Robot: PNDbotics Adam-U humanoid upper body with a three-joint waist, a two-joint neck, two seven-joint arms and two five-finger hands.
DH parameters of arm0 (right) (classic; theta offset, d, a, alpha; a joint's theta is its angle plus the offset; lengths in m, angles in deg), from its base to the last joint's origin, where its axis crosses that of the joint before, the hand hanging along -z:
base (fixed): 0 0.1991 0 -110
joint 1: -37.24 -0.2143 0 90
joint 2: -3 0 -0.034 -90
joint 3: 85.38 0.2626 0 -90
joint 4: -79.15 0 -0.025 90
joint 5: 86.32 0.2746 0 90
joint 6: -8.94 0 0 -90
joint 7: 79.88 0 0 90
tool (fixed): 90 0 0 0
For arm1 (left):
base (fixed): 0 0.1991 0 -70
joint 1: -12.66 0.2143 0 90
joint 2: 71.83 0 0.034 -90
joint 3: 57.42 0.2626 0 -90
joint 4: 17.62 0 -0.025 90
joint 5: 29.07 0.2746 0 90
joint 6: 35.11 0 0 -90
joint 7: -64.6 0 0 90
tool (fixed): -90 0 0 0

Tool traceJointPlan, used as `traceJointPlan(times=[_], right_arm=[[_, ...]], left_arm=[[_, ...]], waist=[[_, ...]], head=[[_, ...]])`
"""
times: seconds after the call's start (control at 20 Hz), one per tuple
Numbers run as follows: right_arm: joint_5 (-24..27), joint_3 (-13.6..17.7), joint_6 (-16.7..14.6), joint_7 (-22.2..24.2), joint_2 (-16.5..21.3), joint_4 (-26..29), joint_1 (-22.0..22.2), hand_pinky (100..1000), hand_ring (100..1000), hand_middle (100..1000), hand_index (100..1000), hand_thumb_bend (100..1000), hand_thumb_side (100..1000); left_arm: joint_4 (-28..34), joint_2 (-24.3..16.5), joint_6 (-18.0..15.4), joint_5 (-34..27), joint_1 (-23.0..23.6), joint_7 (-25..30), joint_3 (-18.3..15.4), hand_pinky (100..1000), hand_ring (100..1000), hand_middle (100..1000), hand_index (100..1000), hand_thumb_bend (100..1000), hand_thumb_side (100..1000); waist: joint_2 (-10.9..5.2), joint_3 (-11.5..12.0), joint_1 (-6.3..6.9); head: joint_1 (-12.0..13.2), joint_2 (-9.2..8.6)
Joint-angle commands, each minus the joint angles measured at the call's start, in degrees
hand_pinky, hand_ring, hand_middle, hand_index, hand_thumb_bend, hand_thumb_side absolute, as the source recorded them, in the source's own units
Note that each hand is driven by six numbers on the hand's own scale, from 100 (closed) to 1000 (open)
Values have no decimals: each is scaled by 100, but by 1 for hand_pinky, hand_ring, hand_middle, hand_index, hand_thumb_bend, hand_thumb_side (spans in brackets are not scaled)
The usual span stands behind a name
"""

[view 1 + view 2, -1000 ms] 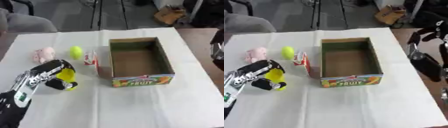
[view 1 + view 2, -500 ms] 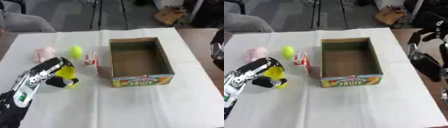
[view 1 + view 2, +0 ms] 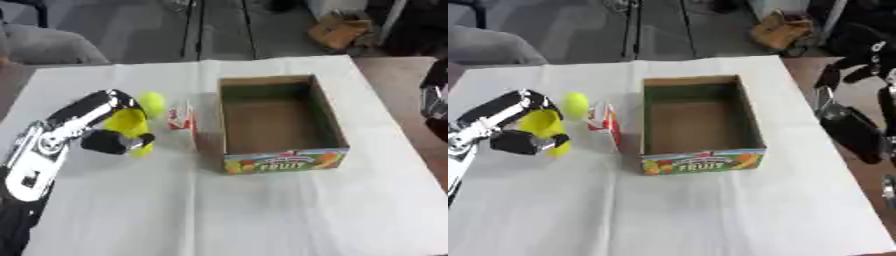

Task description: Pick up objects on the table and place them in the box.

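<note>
My left hand (image 3: 80,125) comes in from the lower left, its fingers (image 3: 112,142) curled round a yellow object (image 3: 128,121) that it holds just above the white cloth. Right behind it lies a yellow-green ball (image 3: 153,101). A small red-and-white carton (image 3: 181,118) stands upright a little left of the open cardboard fruit box (image 3: 282,161), whose inside looks bare. My right hand (image 3: 852,127) hangs off the table's right side, away from everything; its fingers are unclear.
The white cloth (image 3: 236,215) covers the table. Beyond the far edge the floor holds stand legs and a brown cardboard item (image 3: 337,29). A seated person's grey-trousered leg (image 3: 52,46) shows at the upper left.
My left hand has risen and moved toward the far side with the yellow object. The pink thing seen at the left earlier is now hidden behind the hand.
</note>
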Motion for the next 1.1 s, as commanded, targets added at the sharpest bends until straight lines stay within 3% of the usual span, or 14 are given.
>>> traceJointPlan(times=[0.05,0.45,0.7,1.1], right_arm=[[19,11,-32,23,97,123,-101,555,651,749,913,100,270],[50,-53,-101,75,94,123,-232,556,652,749,913,100,253],[75,-107,-161,118,78,123,-350,557,653,749,912,100,243],[103,-164,-247,166,48,123,-465,558,654,750,912,100,235]], left_arm=[[161,-206,66,-195,-301,-127,67,434,402,476,603,388,361],[-270,-45,-185,-450,-961,-629,512,447,414,480,614,469,338],[-922,280,-712,-121,-1370,-1076,708,456,424,485,617,524,322],[-1673,712,-1393,251,-1618,-1938,713,467,449,507,639,592,353]], waist=[[-101,-29,-6],[-56,-244,41],[-11,-439,87],[46,-673,135]], head=[[43,-77],[160,-176],[266,-257],[326,-333]])
